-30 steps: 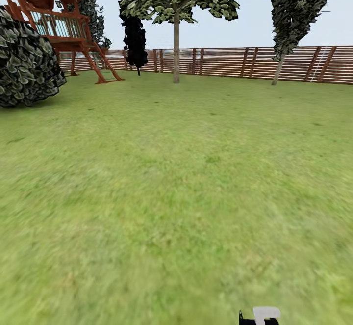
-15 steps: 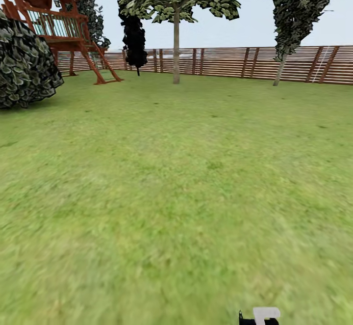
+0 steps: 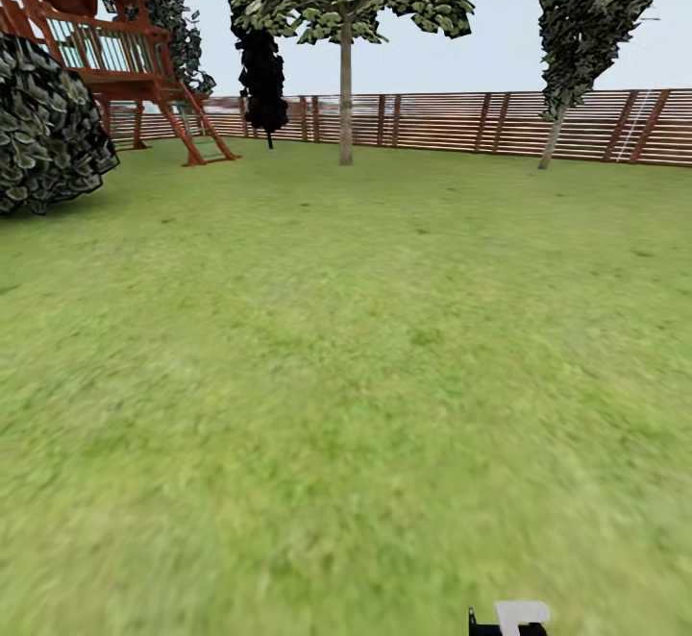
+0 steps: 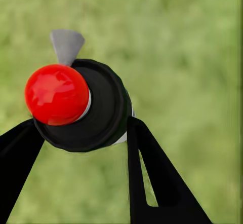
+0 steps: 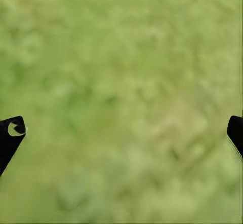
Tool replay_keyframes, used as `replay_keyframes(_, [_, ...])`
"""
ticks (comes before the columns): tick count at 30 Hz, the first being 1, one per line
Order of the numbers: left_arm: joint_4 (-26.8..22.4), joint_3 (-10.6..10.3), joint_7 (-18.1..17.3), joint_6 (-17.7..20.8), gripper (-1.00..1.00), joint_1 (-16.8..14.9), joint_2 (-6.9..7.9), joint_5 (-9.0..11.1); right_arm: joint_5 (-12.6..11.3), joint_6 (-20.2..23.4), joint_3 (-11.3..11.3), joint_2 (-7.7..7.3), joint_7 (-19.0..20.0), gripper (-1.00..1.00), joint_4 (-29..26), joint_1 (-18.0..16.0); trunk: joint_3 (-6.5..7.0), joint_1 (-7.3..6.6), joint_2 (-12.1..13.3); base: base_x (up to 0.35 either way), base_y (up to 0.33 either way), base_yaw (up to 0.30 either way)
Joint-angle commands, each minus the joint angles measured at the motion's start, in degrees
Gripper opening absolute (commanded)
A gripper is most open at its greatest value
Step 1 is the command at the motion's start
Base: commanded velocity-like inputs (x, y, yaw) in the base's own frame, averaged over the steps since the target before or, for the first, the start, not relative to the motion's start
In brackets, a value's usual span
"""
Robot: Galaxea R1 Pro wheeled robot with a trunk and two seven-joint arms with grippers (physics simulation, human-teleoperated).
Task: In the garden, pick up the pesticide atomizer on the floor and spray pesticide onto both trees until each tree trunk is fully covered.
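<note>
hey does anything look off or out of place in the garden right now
Nothing stands out. The left pincer grips the pesticide atomizer over grass, and the right pincer hangs open above the lawn. Ahead, the fence stands unbroken; one tree trunk is straight, another leans slightly.

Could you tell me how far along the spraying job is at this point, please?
Done: the pesticide atomizer is off the floor, clamped between the left gripper fingers over grass. In hand: crossing the lawn with the right gripper open and empty. Left: both tree trunks by the fence are far off, with no spray visible on them.
</note>
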Motion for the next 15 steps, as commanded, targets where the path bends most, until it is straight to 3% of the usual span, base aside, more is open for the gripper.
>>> replay_keyframes(1, [0.25, 0.42, -0.39, -0.29, -1.0, -0.09, 0.1, 0.2, -0.59, -0.18, 0.52, 0.0, -0.07, 1.0, 0.03, -0.03, -0.05, 0.03, -0.02, 0.339, 0.0, 0.0])
replay_keyframes(15, [0.19, 0.46, -0.39, -0.35, -1.0, -0.1, 0.49, 0.25, -0.59, -0.18, 0.53, 0.0, -0.07, 1.0, 0.03, -0.03, -0.05, 0.03, -0.02, 0.339, 0.0, 0.0])
